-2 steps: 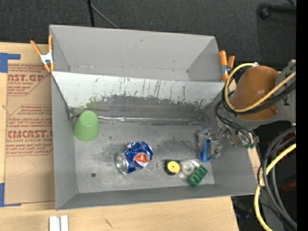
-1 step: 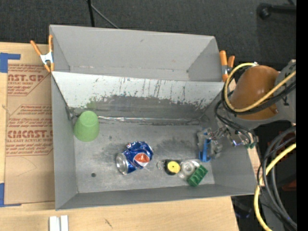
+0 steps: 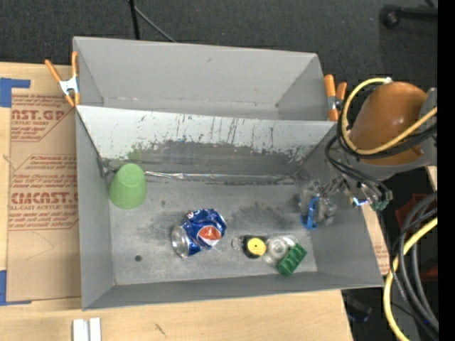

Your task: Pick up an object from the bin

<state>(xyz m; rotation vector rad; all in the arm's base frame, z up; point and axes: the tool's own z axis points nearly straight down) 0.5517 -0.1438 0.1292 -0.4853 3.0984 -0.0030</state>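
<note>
My gripper [image 3: 317,203] hangs low at the bin's right side, close to the right wall. A small blue piece [image 3: 311,216] shows at its lower end; whether this is a loose thing or part of the gripper I cannot tell. Below and left of the gripper, near the front wall, lies a small green block [image 3: 292,260] against a clear round piece [image 3: 278,249]. A yellow round thing [image 3: 254,246] with a dark centre lies just left of them. None of these touches the gripper.
A crushed blue, white and red can [image 3: 199,231] lies in the middle front of the bin. A light green cup [image 3: 129,185] rests at the far left against the left wall. The arm with its orange cover and cables reaches over the right rim.
</note>
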